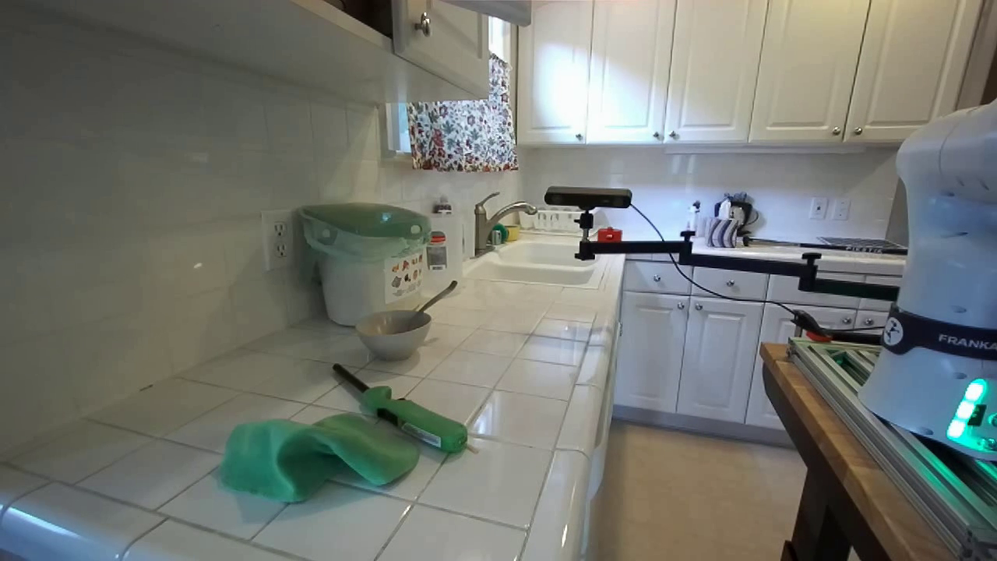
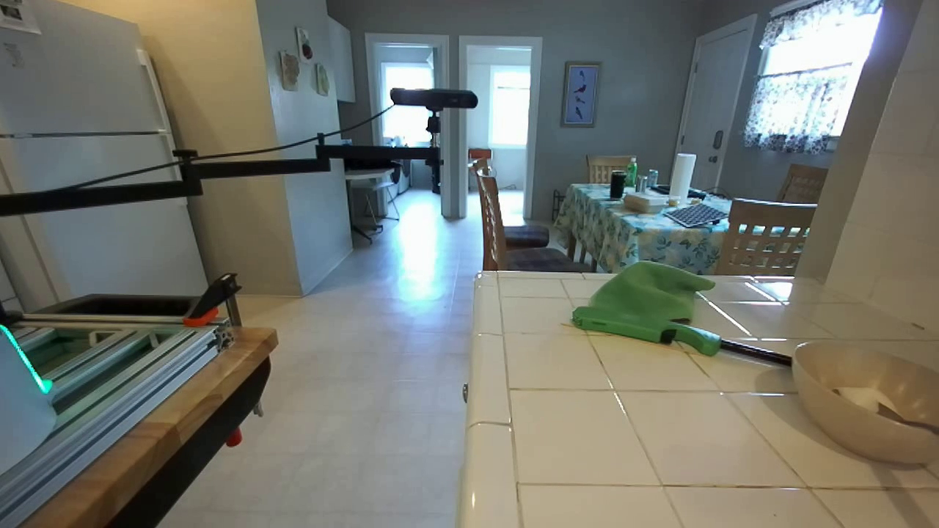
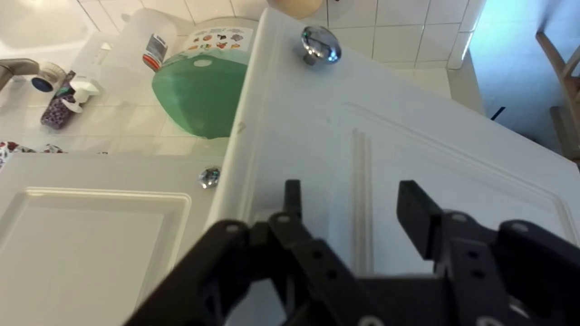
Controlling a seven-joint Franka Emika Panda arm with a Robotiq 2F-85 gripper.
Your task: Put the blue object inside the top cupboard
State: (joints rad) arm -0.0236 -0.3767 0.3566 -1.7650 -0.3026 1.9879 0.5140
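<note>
Seemingly, a door-handling step was in hand, its items listed as follows. Blue object: not seen in any view; whether it lay within the cupboard or elsewhere could not be told. Top cupboard: white, its dark interior partly disclosed at the upper edge of an exterior view. Swung-out door: shown in the wrist view, set at an angle to a closed door, its moulded face and chrome knob turned toward the camera. Pincer, one: fingers parted, a plain gap left between the tips, nothing held; it was placed before the swung-out door, apart from the knob, and contact with the panel could not be determined. Desk, tiled: a green cloth, a green lighter just beside it, a bowl with a utensil leaned in it and a green-lidded bin were borne there, none answering to the task. Next move, as judged: were the blue object already inside, the door would need to be pushed to with a gentle, level press; were it not, the gap would need to be widened by the door's free edge, and the object located, gripped and brought up. Either way, snagging on the knob was to be avoided.
</note>
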